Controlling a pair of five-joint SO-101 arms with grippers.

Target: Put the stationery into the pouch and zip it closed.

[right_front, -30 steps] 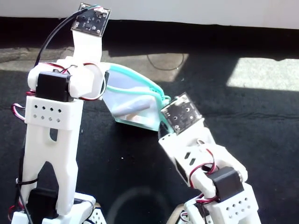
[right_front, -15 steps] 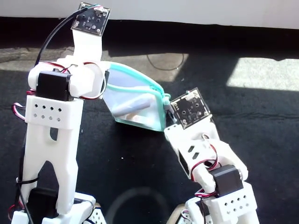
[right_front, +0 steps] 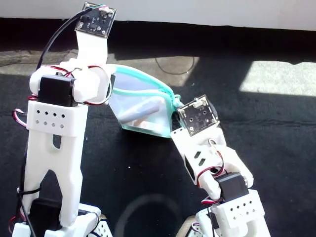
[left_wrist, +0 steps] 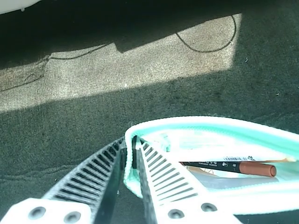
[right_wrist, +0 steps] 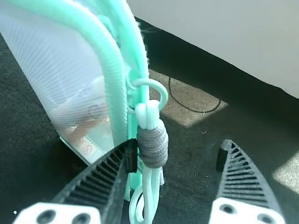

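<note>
A mint-trimmed clear pouch (right_front: pixel 140 106) hangs tilted above the black mat, its mouth open. My left gripper (left_wrist: pixel 130 151) is shut on the end of the pouch's rim (left_wrist: pixel 210 123). Inside lies a black pen with a brown cap (left_wrist: pixel 233 166) among other pale stationery. My right gripper (right_wrist: pixel 178 148) stands open at the pouch's other end. The zipper pull (right_wrist: pixel 153 142), a grey bead on a mint cord, hangs between its jaws, close against one finger (right_wrist: pixel 110 179). In the high view the left gripper (right_front: pixel 112 85) holds the pouch's left end and the right gripper (right_front: pixel 174 117) sits below the zipper pull (right_front: pixel 175 102).
A thin dark cable (right_front: pixel 173 66) loops on a sunlit patch of mat behind the pouch. Another bright patch (right_front: pixel 276 79) lies to the far right. A white wall (right_front: pixel 207 10) closes the back. Open mat stretches to the right of the arms.
The right arm has swung slightly left and turned its wrist, bringing its gripper closer under the pouch's zipper end. The left arm and the pouch have stayed put.
</note>
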